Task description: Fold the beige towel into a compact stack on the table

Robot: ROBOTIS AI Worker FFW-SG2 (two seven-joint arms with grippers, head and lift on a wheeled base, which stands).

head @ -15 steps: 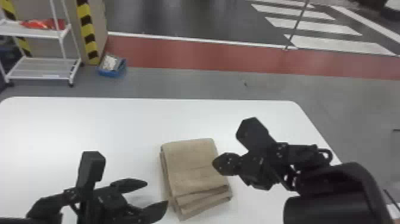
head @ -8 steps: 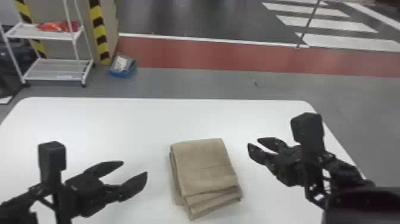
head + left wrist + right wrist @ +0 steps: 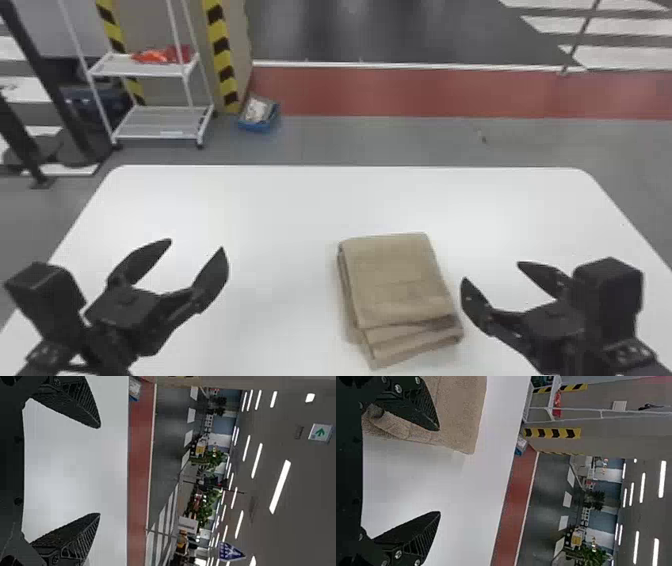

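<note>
Beige towel [image 3: 395, 280] lies folded on the table [image 3: 280, 200]; my left gripper [image 3: 196, 245] gapes well left of it, my right gripper [image 3: 492, 271] gapes just right. I'd gently square its skewed near layers.

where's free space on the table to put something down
Bare table lies between the left gripper and the towel, and beyond the towel to the far edge. Crowded: the narrow gap from towel to right gripper.

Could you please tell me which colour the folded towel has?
The towel is beige, a light sandy brown; the head view shows it best.
</note>
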